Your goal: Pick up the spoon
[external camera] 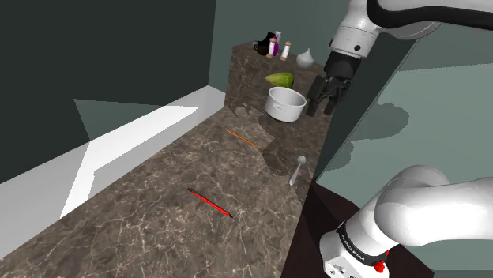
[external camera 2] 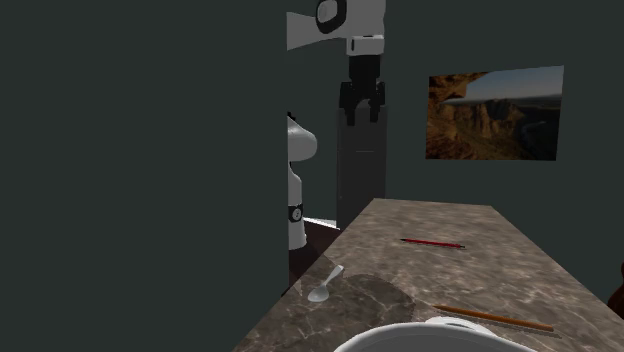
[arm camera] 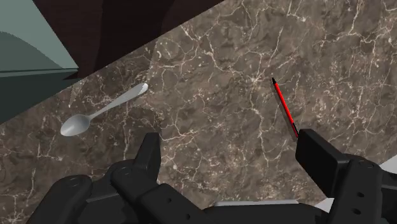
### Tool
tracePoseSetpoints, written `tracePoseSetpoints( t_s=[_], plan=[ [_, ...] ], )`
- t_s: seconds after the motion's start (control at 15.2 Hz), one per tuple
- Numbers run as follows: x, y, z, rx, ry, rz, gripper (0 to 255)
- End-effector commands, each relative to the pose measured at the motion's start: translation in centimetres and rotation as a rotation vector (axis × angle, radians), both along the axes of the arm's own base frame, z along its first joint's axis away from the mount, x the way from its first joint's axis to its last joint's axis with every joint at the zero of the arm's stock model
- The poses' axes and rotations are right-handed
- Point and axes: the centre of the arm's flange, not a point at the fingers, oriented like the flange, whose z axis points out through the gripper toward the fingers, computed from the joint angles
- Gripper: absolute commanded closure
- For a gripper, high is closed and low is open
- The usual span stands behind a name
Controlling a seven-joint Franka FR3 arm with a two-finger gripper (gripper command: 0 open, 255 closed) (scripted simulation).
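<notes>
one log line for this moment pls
stage: pre-grasp | fingers: open, empty, above counter | spoon: flat on counter by its edge, untouched

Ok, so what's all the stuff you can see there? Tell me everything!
spoon: one, silvery grey, on the counter's edge by the stand
pen: one, red, flat on the counter
pencil: one, orange, mid-counter
pot: one, white, beyond the pencil
green fruit: one, behind the pot
small bottles: a few, mixed colours, counter's far end
counter: one, brown marbled
picture: one, brown cliffs, on the wall
arm: one, white
gripper: one, black, open, above the counter
</notes>
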Motion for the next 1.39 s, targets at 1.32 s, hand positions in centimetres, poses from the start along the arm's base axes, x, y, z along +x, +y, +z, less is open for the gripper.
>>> tracePoseSetpoints(
  t_s=[1.32],
  plan=[
    [2.1, -5.7, -23.8, -0.318, -0.039, -0.798, 0]
  ],
)
